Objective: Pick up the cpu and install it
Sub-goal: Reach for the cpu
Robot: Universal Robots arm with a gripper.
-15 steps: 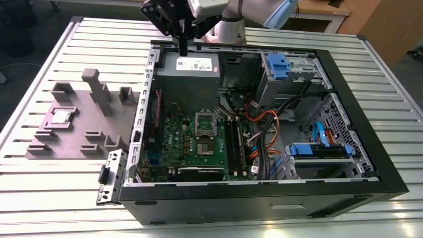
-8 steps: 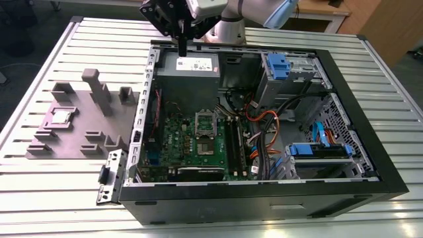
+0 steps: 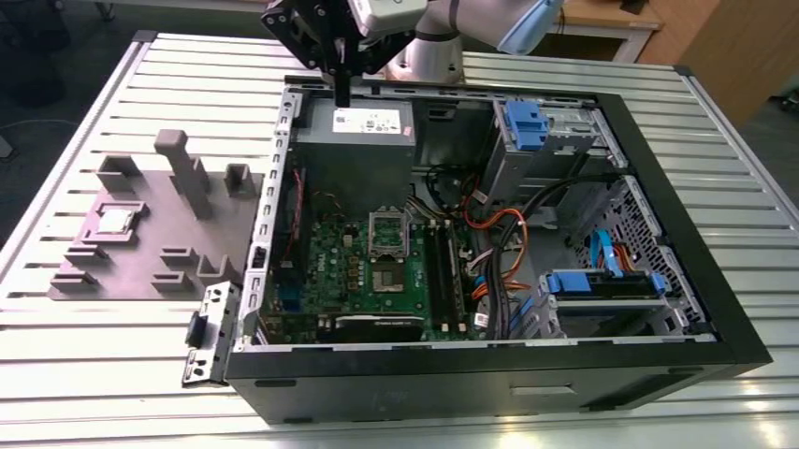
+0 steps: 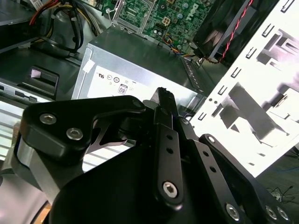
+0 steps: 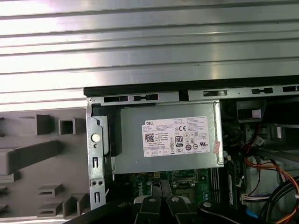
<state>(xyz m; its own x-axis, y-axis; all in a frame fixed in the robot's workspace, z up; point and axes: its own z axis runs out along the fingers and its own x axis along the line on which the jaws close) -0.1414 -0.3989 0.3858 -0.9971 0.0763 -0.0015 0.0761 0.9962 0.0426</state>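
The cpu (image 3: 116,222), a small silver square chip, lies in a recess of the grey plastic fixture (image 3: 138,253) on the table, at the exterior view's left of the open computer case (image 3: 699,281). Inside the case lies the green motherboard (image 3: 343,271), with its silver socket frame (image 3: 389,233) near the middle. My gripper (image 3: 341,99) hangs above the case's far edge, over the grey power supply (image 5: 168,140). Its dark fingers (image 5: 149,206) stand together with nothing between them, shut. The gripper (image 4: 164,93) is well apart from the cpu.
Orange and black cables (image 3: 500,234) and blue drive brackets (image 3: 600,281) crowd the case's side at the exterior view's right. Tall grey blocks (image 3: 187,168) rise from the fixture. The ribbed metal table (image 3: 749,178) surrounds the case.
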